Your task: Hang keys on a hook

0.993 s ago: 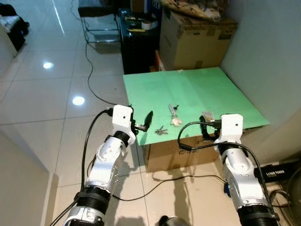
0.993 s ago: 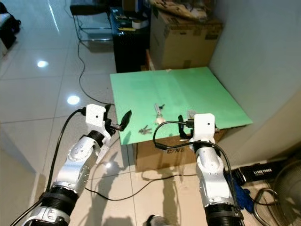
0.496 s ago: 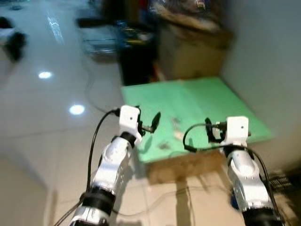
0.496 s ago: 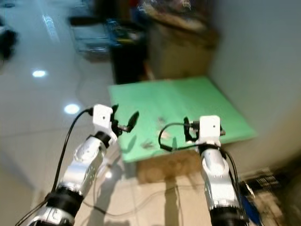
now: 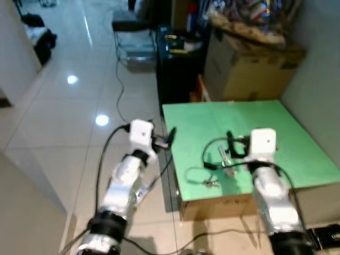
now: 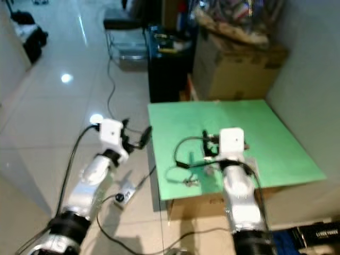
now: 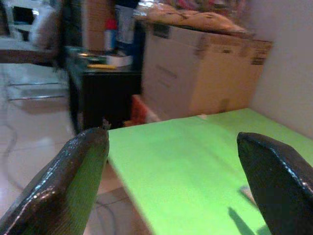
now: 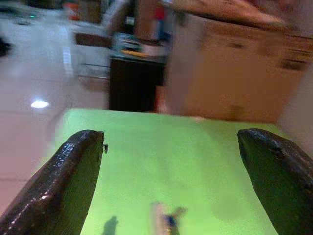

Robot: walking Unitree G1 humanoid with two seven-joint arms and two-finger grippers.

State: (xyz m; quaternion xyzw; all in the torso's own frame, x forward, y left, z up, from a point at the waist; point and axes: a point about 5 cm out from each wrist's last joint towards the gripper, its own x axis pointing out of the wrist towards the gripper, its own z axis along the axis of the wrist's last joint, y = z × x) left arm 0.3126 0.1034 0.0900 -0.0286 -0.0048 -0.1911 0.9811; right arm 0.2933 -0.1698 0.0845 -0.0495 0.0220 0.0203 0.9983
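A small bunch of keys lies near the front edge of a green board that tops a low cardboard box. A pale keyring piece lies just behind the keys. My right gripper hovers over that piece, open and holding nothing; its wrist view has the wide-apart fingers framing the board and a small pale item. My left gripper is open too, held at the board's left edge. In the left wrist view its fingers stand far apart over the green surface.
A large cardboard box and a black cabinet stand behind the board. There is a chair further back. A cable runs over the glossy tiled floor, with a power strip left of the box. A wall rises at the right.
The whole view has shifted and sharpened after a blurred frame. The board now lies closer and under my right gripper. Both grippers stay open and empty.
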